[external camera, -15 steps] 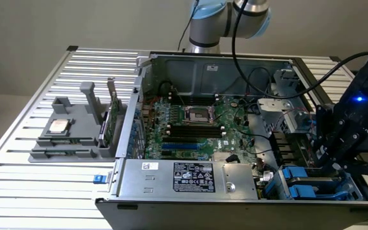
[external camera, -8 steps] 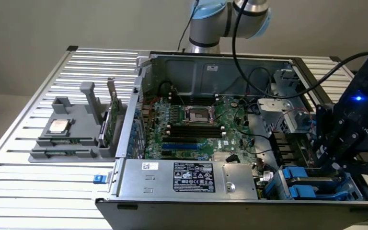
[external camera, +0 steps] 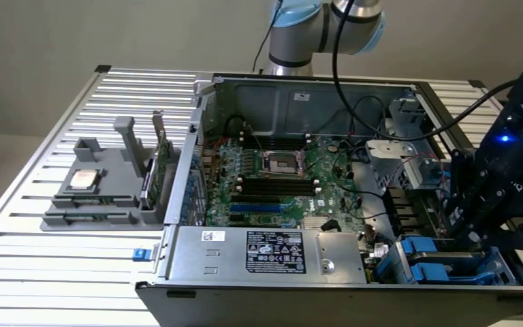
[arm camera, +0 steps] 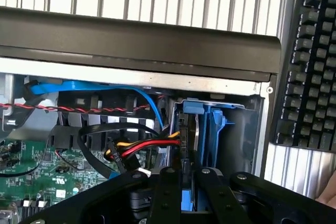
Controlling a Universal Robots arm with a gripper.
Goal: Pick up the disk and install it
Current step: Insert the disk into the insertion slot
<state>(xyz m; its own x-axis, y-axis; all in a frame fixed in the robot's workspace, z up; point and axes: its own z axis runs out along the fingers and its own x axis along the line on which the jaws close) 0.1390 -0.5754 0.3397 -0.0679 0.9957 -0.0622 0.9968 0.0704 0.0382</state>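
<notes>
Pincer [arm camera: 187, 174] first: from the wrist view I read its two black fingers [arm camera: 168, 182] as standing narrow, with the blue edge of the disk [arm camera: 205, 124] caught between them, so I take it as gripping the disk by its carrier. In the exterior view the pincer [external camera: 481, 235] hangs low over the front corner of the open computer case [external camera: 243, 255], on the exterior view's right, well apart from the grey parts holder [external camera: 84, 204] out on the slatted table [external camera: 62, 272].

The disk stands on edge inside the drive bay [arm camera: 247, 129], blue frame upright against the bay wall. I cannot tell how deep it sits.

My judgement: picking up is done and I am in the install step, with the disk partly or fully home in its slot.

The red, yellow and black cable bundle [arm camera: 157, 142] runs just beside the carrier, and a blue cable [arm camera: 147, 100] loops nearby. Any further move calls for straight travel along the slot, no twist, and care not to snag those wires
</notes>
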